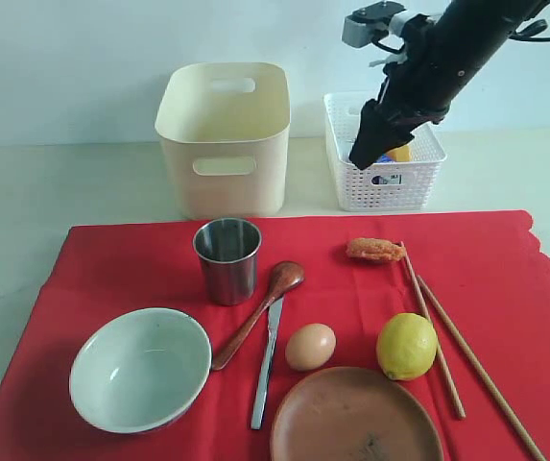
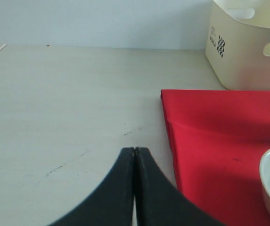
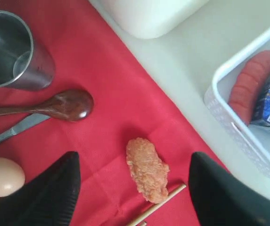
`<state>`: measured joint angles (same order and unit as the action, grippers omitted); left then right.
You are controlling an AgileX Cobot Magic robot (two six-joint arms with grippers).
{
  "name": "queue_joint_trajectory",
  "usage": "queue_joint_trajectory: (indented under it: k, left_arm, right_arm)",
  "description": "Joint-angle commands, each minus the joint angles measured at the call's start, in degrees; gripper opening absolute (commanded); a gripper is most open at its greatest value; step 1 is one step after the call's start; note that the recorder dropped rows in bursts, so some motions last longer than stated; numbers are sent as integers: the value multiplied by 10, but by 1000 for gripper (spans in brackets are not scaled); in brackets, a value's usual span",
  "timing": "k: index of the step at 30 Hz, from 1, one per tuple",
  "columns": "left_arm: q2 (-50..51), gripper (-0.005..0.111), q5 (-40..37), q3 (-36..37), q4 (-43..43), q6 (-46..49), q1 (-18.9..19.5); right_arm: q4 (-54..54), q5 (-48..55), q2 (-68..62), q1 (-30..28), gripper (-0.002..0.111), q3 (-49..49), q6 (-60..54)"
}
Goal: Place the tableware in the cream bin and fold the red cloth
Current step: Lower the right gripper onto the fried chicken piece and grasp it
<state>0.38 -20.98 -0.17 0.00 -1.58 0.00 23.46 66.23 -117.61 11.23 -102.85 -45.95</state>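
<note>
**Right gripper spread wide and empty; left gripper clamped shut on nothing**

Exterior view: the right gripper (image 1: pixel 364 154) hangs in the air in front of the white lattice basket (image 1: pixel 418 187) and touches nothing. Its jaws are hard to read from here. The left gripper is out of shot. On the red cloth (image 1: pixel 111 269), nearer the camera than the gripper, lie the steel cup (image 1: pixel 227 257), pale bowl (image 1: pixel 140 368), wooden spoon (image 1: pixel 255 312), table knife (image 1: pixel 268 360) and chopsticks (image 1: pixel 447 336). The round brown plate (image 1: pixel 356 418) is cut off by the frame edge. The cream bin (image 1: pixel 224 134) stands behind the cloth, beside the basket.

Left wrist view: the left gripper (image 2: pixel 135 153) has its fingers pressed together, empty, over the bare table (image 2: pixel 54 94). The cloth's corner is near it. Only a sliver of the bowl shows.

Right wrist view: the jaws stand wide apart, gripping nothing. A fried piece (image 3: pixel 146 169) lies on the cloth between them, with a chopstick end just beside it. The cup and spoon sit off to one side.
</note>
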Motion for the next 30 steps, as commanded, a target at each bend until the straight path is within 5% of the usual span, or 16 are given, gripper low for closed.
queue_joint_trajectory:
  k: [1,18,30]
  left_arm:
    - [-4,0,7,2,0,2,1]
    - [-4,0,7,2,0,2,1]
    - [-4,0,7,2,0,2,1]
  right_arm:
    - [2,18,-4,1,63,-2,-33]
    - [-61,19,-123,1,62,-2,-53]
    - [-166,-17,-162,67,60,-2,-51]
